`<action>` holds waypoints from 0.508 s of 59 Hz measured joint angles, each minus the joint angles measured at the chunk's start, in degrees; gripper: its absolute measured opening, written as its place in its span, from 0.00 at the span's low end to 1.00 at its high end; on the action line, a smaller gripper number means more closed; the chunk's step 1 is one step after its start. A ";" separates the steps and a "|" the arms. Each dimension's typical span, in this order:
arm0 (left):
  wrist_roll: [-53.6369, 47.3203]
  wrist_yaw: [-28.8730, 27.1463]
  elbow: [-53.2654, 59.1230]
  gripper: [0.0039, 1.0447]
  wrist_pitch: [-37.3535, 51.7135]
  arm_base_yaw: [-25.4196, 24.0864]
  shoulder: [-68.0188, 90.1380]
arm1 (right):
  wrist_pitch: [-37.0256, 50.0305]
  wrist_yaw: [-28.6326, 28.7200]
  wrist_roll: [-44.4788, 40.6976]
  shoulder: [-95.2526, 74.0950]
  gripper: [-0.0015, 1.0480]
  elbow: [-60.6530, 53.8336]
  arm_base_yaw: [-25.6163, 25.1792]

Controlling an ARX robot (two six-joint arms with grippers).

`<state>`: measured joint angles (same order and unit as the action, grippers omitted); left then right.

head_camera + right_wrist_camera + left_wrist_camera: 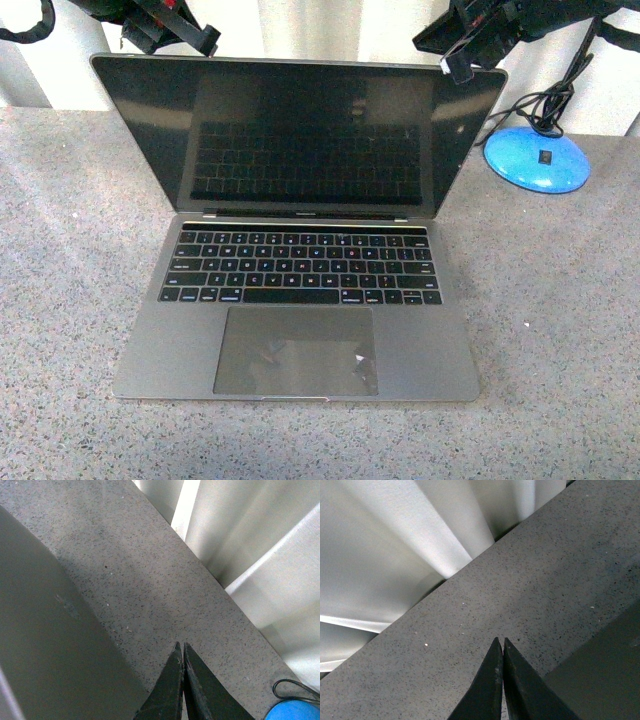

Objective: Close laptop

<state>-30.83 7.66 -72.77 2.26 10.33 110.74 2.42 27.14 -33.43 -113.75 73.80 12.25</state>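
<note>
Front view: the slim grey metal laptop (300, 250) stands open mid-surface on the speckled grey table (560, 300), with a round blue base (537, 160) near the far right edge. Left wrist view: the black left gripper (501, 641) has its jaws together. Right wrist view: the black right gripper (181, 645) also has its jaws together.

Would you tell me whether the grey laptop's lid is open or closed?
Open: the slim grey metal laptop has its glossy black screen raised, leaving the black keyboard and trackpad exposed.
</note>
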 joint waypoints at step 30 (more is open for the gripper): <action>1.05 2.01 -0.42 0.03 -4.35 -0.22 1.16 | 6.23 0.33 4.20 3.19 0.01 -14.62 1.95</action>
<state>-29.78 9.67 -73.19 -2.09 10.11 111.90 8.64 27.46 -29.23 -110.56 59.18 14.20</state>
